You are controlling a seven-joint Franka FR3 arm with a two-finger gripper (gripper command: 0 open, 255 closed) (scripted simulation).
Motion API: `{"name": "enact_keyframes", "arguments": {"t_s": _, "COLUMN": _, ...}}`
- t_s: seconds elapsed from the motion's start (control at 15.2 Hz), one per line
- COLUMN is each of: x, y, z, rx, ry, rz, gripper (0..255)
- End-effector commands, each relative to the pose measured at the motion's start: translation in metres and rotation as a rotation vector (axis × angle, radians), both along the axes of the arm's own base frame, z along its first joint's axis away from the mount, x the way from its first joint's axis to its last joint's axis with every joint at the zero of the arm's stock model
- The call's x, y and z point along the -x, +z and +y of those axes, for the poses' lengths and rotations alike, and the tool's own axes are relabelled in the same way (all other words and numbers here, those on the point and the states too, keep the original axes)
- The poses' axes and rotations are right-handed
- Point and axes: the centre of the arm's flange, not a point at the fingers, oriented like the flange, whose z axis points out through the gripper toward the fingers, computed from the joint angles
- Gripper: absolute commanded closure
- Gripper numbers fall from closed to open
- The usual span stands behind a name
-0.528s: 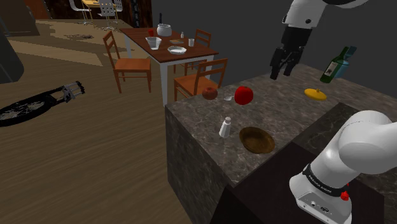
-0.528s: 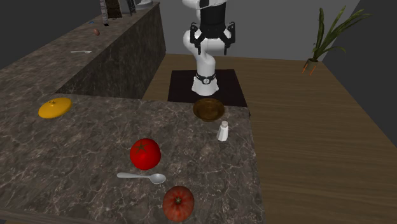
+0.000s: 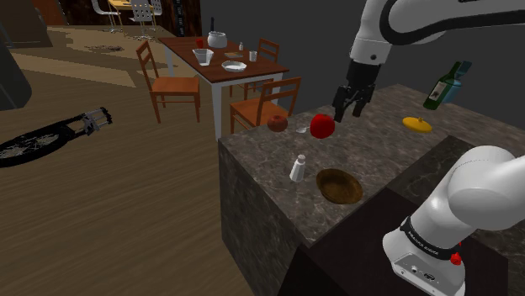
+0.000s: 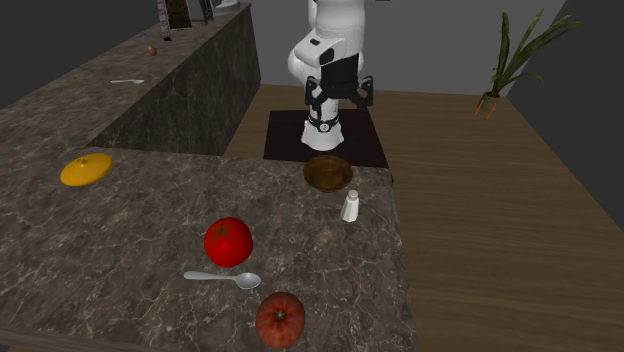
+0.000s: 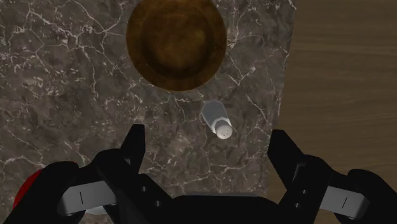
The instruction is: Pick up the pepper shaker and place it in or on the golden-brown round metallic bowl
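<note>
A small white pepper shaker (image 3: pixel 298 168) stands near the dark marble counter's edge, beside a golden-brown round bowl (image 3: pixel 339 185) that holds nothing. My black gripper (image 3: pixel 347 108) hangs open high above the counter, roughly over the shaker. From the second exterior view the gripper (image 4: pixel 336 95) hovers on the near side of the bowl (image 4: pixel 328 172). Looking down from the wrist, the shaker (image 5: pixel 216 119) lies between and just ahead of the spread gripper (image 5: pixel 207 140), far below it, with the bowl (image 5: pixel 176 41) farther ahead.
A red tomato (image 3: pixel 321 126), a spoon (image 4: pixel 225 278) and a brown-red round fruit (image 4: pixel 280 319) lie on the counter. A yellow flat thing (image 3: pixel 416 124) and a green bottle (image 3: pixel 446 86) are at the back. The counter edge (image 3: pixel 252 181) drops to wooden floor; a dining table (image 3: pixel 223 67) stands beyond.
The gripper has come down and moved toward the shoulder view's left, now roughly over the shaker. Shaker and bowl have not moved.
</note>
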Motion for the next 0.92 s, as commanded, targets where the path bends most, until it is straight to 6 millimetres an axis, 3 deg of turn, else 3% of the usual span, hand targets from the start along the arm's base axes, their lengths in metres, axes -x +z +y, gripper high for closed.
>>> {"name": "enact_keyframes", "arguments": {"t_s": 0.0, "x": -0.011, "y": -0.022, "z": 0.006, "rx": -0.004, "ry": -0.008, "rz": -0.001, "gripper": 0}}
{"name": "enact_keyframes", "arguments": {"t_s": 0.86, "x": -0.093, "y": -0.167, "z": 0.034, "rx": -0.032, "ry": -0.056, "rz": 0.004, "gripper": 0}}
